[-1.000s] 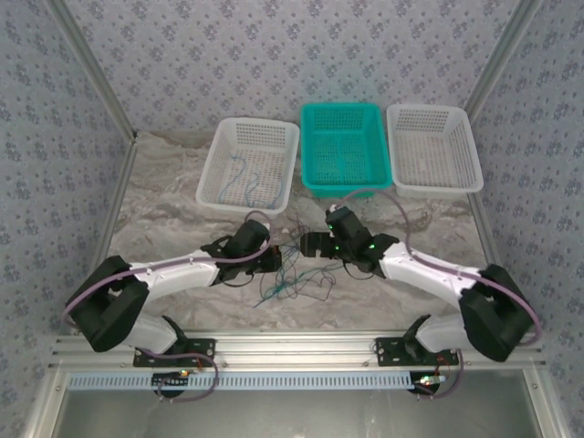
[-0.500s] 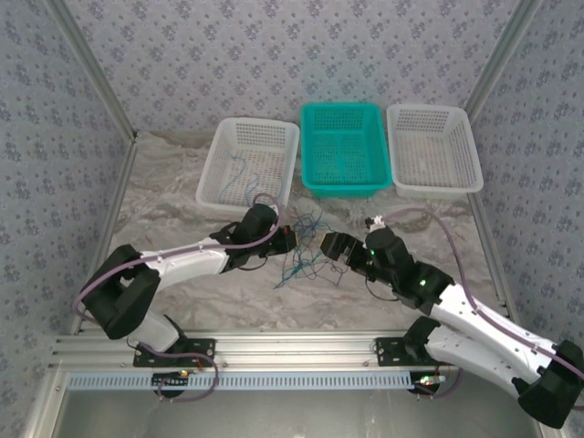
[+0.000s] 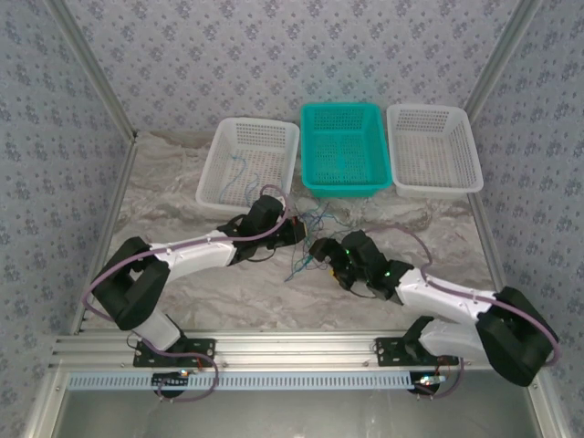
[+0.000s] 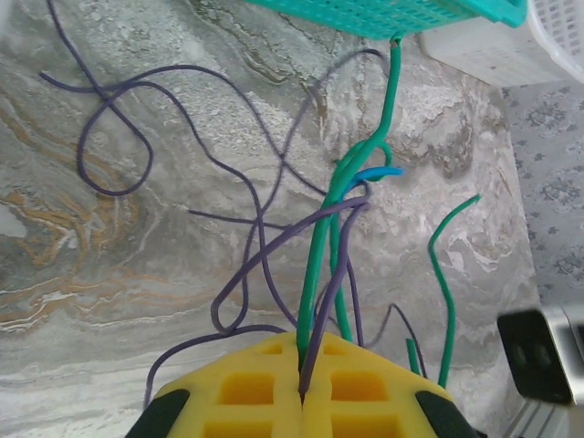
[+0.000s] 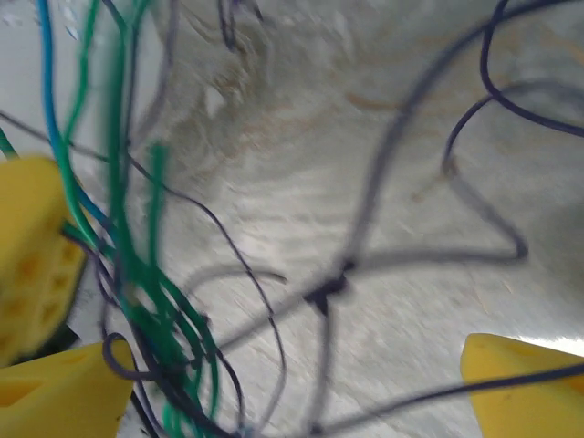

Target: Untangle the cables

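1. Cables (image 3: pixel 306 245): a loose knot of thin green, blue and dark purple strands lies on the marbled table (image 3: pixel 173 201) at the middle of the top view, between the two grippers and just short of the teal basket.
2. Seen from the left wrist, the cables (image 4: pixel 321 246) run up from the pads towards 12 o'clock. The green ones reach the lip of the teal basket (image 4: pixel 392 14), and purple loops curl away towards 10 o'clock.
3. Seen from the right wrist, the cables (image 5: pixel 137 274) are blurred. The green and blue ones bunch at 8 o'clock, and dark ones cross the middle.
4. Left gripper (image 3: pixel 294 232), at 10 o'clock of the knot: its yellow pads are pressed together, pinching green and purple strands between them (image 4: pixel 301 370).
5. Right gripper (image 3: pixel 321 252), at 4 o'clock of the knot: its pads are spread wide (image 5: pixel 292 392), with strands passing through the gap and nothing pinched.
6. Baskets stand in a row at 12 o'clock: the left white basket (image 3: pixel 212 173), the teal basket (image 3: pixel 339 190) and the right white basket (image 3: pixel 474 169).
7. Two blue strands lie curled inside the left white basket.
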